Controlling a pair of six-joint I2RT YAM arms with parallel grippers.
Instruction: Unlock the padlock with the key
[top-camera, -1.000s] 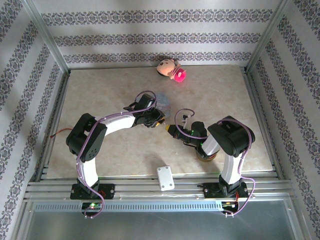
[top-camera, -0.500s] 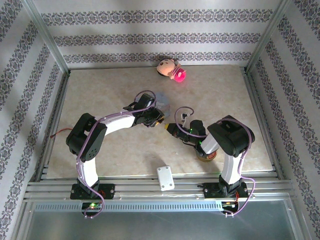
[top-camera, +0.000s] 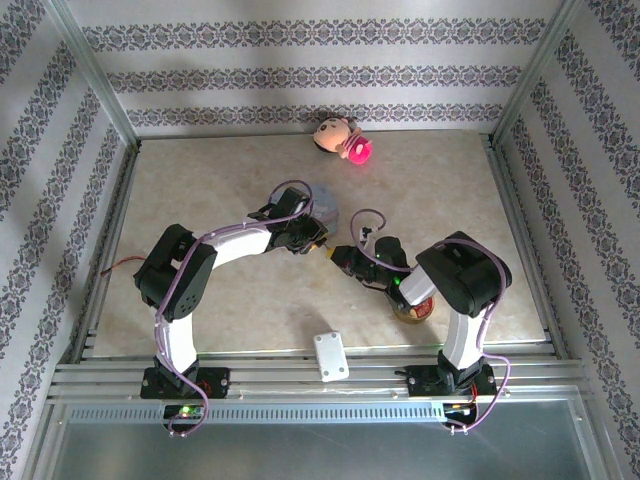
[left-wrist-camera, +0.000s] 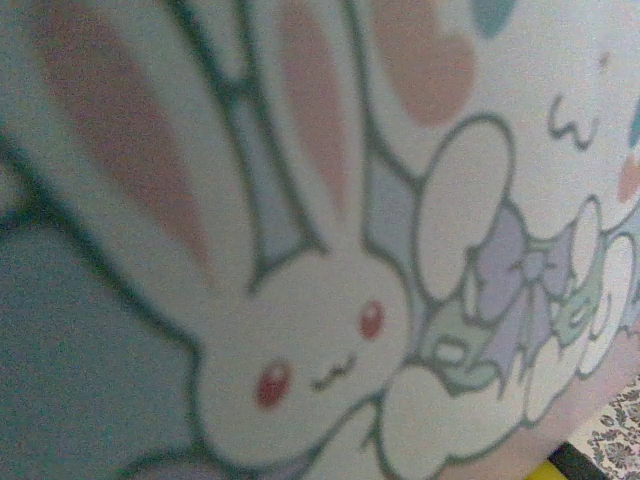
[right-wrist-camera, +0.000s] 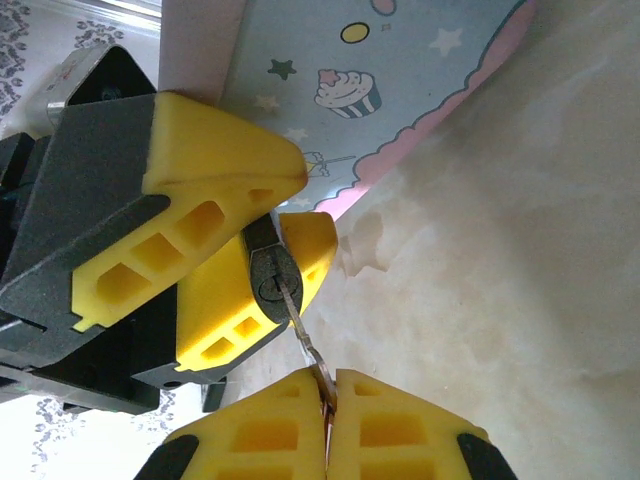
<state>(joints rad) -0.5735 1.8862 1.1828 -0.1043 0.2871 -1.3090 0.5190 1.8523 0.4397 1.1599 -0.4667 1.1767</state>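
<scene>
The left arm (top-camera: 236, 245) rises from its base, bends at the elbow and reaches rightward and low. The left pincer (top-camera: 320, 240) is clamped on the padlock (right-wrist-camera: 268, 275). The right arm (top-camera: 460, 285) folds over and stretches leftward. The right pincer (top-camera: 342, 259), fingers pressed together on the key (right-wrist-camera: 305, 335), faces the left pincer tip to tip, just beside it.
</scene>
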